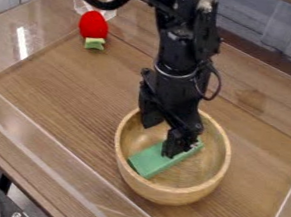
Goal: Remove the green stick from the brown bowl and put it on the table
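The black tool (166, 134) hangs from the dark arm and points straight down into the brown bowl (137, 174). Its two fingers stand wide apart and hold nothing. The tips are low inside the bowl, just above the top end of the green stick (162, 160). I cannot tell if a tip touches the stick.

The green stick lies flat inside the bowl, slanting from the lower left up to the right. It is not on the table (57, 84) yet.

The bowl sits near the front of the table, toward the right. Its thick round wall rings the stick on every side.

Clear plastic walls (24, 135) edge the table at the front and the left. There is a lot of bare table to the left of the bowl and behind it. On the near side, there is only a thin strip between the bowl and the front wall.

A small red toy (93, 25) with a green base stands far back on the left, well apart from the bowl.

No writing or labels can be read on anything.
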Controlling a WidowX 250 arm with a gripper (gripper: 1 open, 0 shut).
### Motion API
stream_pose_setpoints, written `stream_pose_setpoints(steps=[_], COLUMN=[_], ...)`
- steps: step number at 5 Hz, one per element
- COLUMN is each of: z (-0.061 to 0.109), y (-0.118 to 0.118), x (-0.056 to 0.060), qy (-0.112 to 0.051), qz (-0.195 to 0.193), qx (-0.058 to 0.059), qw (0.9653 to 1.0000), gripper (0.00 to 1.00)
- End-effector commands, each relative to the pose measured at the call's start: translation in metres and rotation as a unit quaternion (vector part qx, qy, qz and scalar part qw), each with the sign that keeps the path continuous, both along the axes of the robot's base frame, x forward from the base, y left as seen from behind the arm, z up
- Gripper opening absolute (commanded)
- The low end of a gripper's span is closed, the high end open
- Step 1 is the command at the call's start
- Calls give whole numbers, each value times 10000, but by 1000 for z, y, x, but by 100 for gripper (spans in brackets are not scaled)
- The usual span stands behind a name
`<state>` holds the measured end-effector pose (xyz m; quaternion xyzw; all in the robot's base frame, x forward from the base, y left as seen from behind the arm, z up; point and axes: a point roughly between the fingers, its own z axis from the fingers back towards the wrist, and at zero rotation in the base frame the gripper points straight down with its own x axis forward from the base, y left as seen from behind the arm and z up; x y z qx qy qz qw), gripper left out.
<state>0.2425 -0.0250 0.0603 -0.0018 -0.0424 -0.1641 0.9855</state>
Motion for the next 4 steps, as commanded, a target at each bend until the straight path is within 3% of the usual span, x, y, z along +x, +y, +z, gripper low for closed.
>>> stream_pose_setpoints(steps=[1, 2, 4], z=[6, 3, 10], y=[5, 5, -8], x=[7, 8, 5], qy=[-305, -339, -380], qz=[33, 71, 786], qx=[-36, -47, -43], qw=[9995, 9994, 9962], gripper=[100, 100, 100])
